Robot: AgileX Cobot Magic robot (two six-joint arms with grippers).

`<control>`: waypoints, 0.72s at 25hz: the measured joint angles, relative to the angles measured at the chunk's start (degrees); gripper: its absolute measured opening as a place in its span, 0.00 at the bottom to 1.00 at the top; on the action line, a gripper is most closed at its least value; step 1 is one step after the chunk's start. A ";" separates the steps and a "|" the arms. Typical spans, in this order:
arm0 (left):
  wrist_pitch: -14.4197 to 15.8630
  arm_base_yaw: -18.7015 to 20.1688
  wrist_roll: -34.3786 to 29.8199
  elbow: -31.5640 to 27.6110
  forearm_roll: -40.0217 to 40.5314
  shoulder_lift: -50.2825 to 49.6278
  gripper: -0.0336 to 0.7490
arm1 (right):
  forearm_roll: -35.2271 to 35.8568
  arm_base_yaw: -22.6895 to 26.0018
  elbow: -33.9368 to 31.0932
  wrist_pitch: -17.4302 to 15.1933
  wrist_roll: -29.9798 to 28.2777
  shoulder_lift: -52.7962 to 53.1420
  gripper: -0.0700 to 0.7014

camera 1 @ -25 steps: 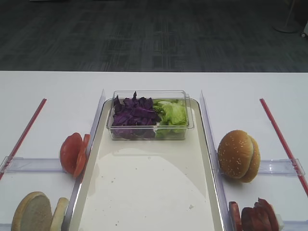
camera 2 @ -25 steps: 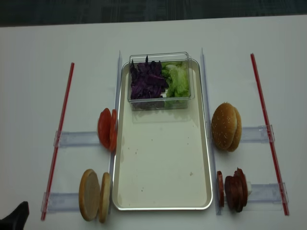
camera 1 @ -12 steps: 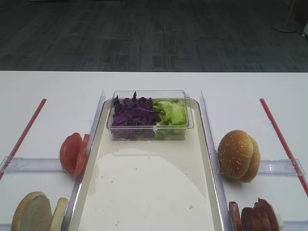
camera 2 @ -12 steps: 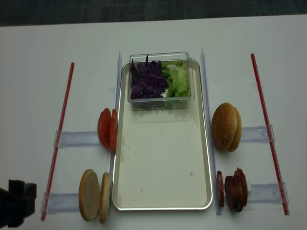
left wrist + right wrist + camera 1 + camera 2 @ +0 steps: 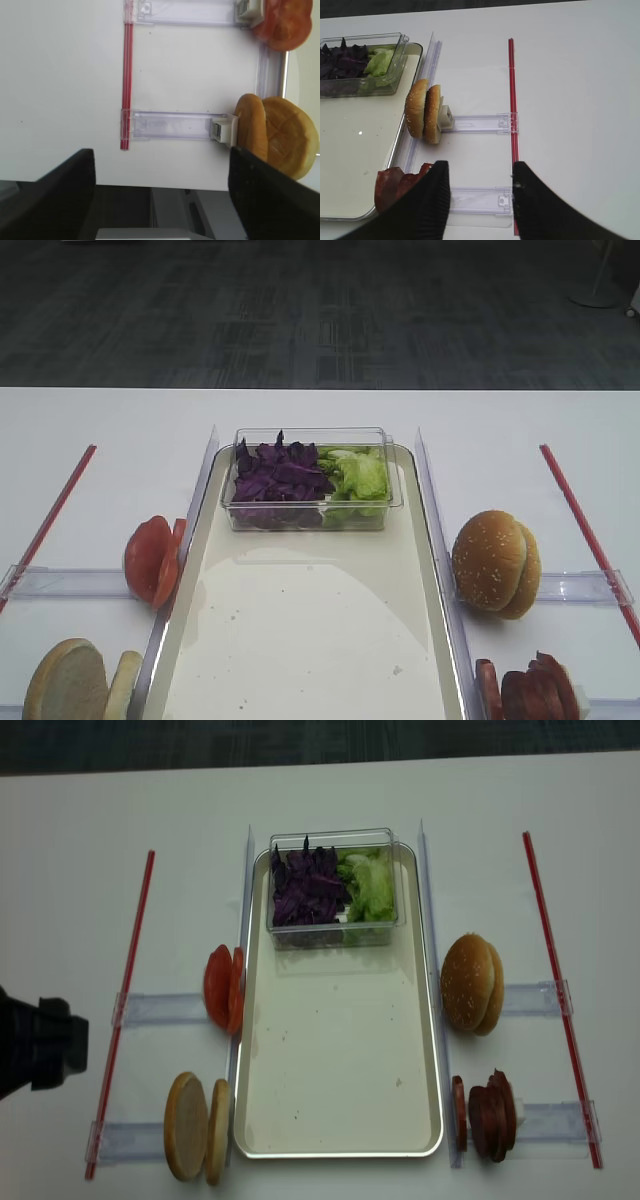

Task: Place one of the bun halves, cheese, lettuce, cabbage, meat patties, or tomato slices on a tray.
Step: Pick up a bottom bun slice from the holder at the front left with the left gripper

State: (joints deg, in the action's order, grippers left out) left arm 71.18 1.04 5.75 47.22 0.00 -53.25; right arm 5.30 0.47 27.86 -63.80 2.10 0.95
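The big tray (image 5: 340,1060) lies in the middle of the white counter (image 5: 80,850), and its creamy floor is bare but for a clear tub (image 5: 333,888) at its far end. In the tub, the purple cabbage (image 5: 308,888) sits on the left and the green lettuce (image 5: 370,888) on the right. Just left of the tray, the tomato slices (image 5: 223,990) stand on edge, and nearer the front the two pale bun halves (image 5: 197,1127) stand on edge too. Just right of the tray stand the sesame buns (image 5: 472,984), and nearer the front the meat patties (image 5: 488,1114). A red strip (image 5: 122,1010) lies well left of the tray. The left tool (image 5: 160,187) hangs over the counter left of the bun halves, its two fingers spread wide and holding nothing. The right tool (image 5: 479,192) hangs right of the patties, its fingers apart and holding nothing.
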 joint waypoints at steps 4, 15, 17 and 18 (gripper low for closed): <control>-0.11 0.00 0.00 2.85 0.00 -7.80 0.71 | 0.00 0.00 0.00 0.00 0.00 0.00 0.53; -0.70 0.00 -1.13 5.49 -0.33 -16.48 0.71 | 0.00 0.00 0.00 0.00 0.00 0.00 0.53; -0.70 0.00 -1.13 5.49 -0.98 -16.57 0.71 | 0.00 0.00 0.00 0.00 0.00 0.00 0.53; -0.70 0.00 -1.13 5.49 -1.23 -16.57 0.71 | 0.00 0.00 0.00 0.00 0.00 0.00 0.53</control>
State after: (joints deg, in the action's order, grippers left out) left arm 70.48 1.04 4.63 52.71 -1.23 -69.82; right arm 5.30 0.47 27.86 -63.80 2.10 0.95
